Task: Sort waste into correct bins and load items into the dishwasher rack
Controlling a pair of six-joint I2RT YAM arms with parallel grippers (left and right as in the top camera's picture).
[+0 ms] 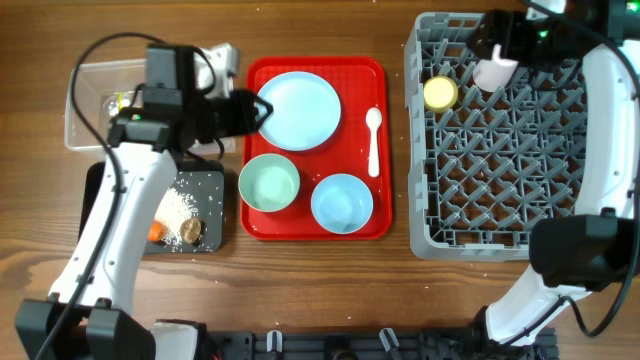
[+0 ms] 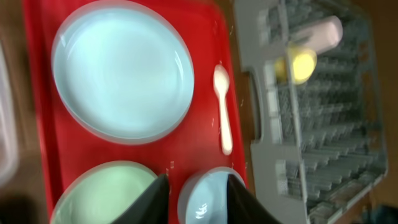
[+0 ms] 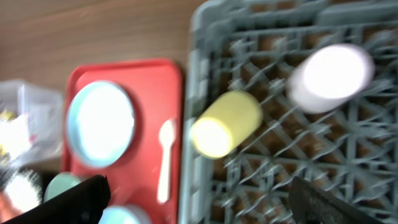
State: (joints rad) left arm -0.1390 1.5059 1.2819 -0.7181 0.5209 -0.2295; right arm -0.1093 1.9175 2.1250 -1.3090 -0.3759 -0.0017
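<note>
bench (image 1: 320, 300): brown wood grain, with two bins, a tray and a rack set in a row.
red tray (image 1: 352, 150): in the middle, between the bins and the rack.
plate (image 1: 298, 110): light blue, on the far part of the tray.
bowls: pale green bowl (image 1: 269, 183) and blue bowl (image 1: 341, 202) sit side by side on the near part of the tray, both looking bare inside.
spoon (image 1: 373, 140): white, on the tray just beside the plate, on the rack side.
rack (image 1: 500, 180): grey pegged crate; yellow cup (image 1: 440, 93) sits near its far tray-side corner, with pink cup (image 1: 495, 72) just beyond it.
clear bin (image 1: 90, 100): holds yellow and white scraps (image 1: 120, 100), partly hidden by the arm.
black bin (image 1: 205, 180): holds rice grains (image 1: 180, 210), a brown lump (image 1: 192, 230) and a carrot (image 1: 156, 232).
left claw (image 2: 198, 180): over the plate's bin-side edge, fingers mostly closed, nothing between them.
right claw (image 3: 199, 183): above the rack's far edge by the pink cup, fingers wide apart, gripping nothing.
</note>
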